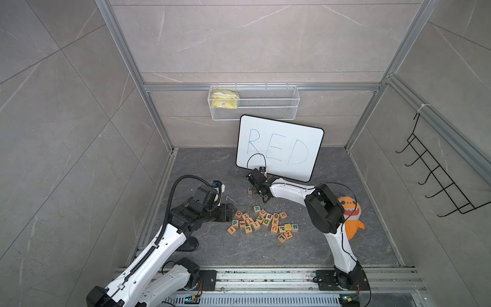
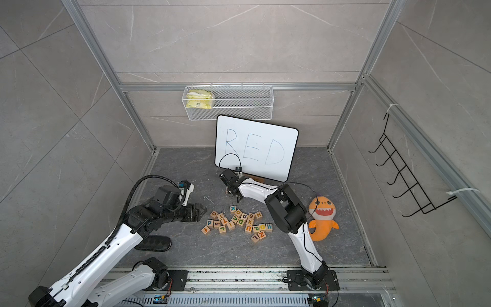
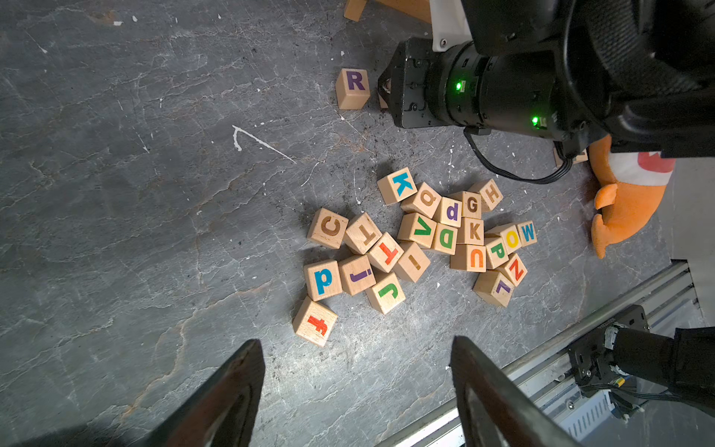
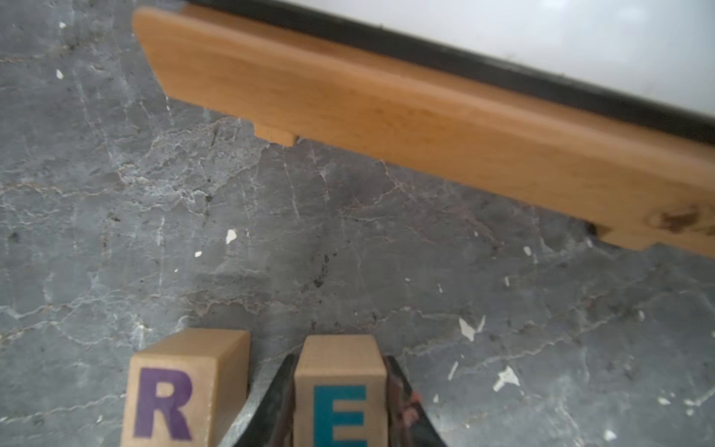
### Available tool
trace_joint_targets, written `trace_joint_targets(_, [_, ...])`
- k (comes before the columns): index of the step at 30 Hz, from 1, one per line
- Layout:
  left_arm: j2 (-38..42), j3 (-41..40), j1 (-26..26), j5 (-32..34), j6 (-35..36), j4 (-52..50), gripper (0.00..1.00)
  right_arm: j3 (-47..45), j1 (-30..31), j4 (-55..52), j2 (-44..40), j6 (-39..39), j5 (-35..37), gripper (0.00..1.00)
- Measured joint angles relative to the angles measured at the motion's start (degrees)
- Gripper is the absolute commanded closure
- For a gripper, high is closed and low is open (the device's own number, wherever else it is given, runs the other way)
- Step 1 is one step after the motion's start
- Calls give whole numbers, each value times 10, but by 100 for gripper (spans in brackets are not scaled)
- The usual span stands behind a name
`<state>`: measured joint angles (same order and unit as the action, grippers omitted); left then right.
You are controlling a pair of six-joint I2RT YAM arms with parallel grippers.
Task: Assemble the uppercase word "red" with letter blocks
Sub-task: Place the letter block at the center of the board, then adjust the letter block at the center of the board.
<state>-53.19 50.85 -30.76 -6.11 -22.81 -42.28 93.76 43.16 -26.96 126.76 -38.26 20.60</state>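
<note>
The right gripper pinches the teal E block, and the purple R block stands just beside it, not touching. In both top views this pair sits mid-frame, under the whiteboard. The left gripper is spread and empty, near the lower-centre pile, which holds the green D block.

White arm shells; black joints; ribbed black cable; dark fingers.

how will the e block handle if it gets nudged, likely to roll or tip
The E block is a flat-faced wooden cube, so it probably slides rather than rolls. It looks rigid: the fingers pinch its sides without denting. A nudge could bump the R block close beside it.
</note>
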Motion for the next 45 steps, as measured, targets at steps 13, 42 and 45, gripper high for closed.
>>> trace_joint_targets(13, [2,0,0,0,0,0,21,6,2,0,3,-13,-5,58])
trace_joint_targets(42, [9,0,0,0,0,0,21,6,8,2,3,-14,-17,65])
trace_joint_targets(45, [9,0,0,0,0,0,21,5,8,2,3,-14,-17,64])
